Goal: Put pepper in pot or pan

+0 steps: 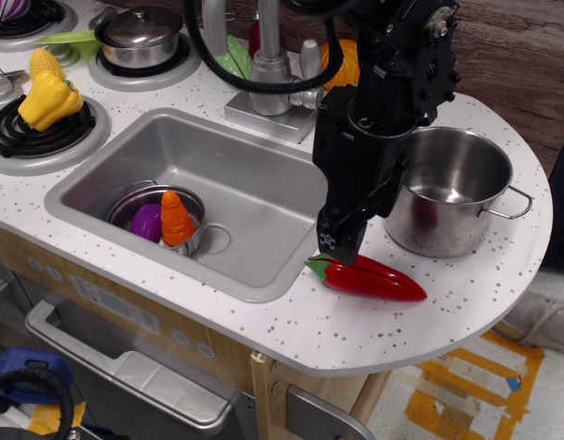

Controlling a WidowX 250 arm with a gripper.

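Note:
The red chili pepper (pixel 371 278) with a green stem cap lies flat on the white speckled counter, in front of the large steel pot (pixel 451 191). The pot stands upright on the counter at the right, with a wire loop handle on its right side. It looks empty apart from reflections. My gripper (pixel 342 246) hangs straight down over the pepper's stem end, fingertips just above or touching it. The black fingers stand wide apart, and the pepper rests on the counter, not lifted.
The sink (pixel 254 197) lies left of the gripper and holds a small pot (pixel 158 220) with an orange carrot and a purple item. A lidded steel pot (pixel 139 37), a yellow bell pepper (pixel 48 99) and a faucet (pixel 268 64) stand behind. The counter's edge curves just past the pepper.

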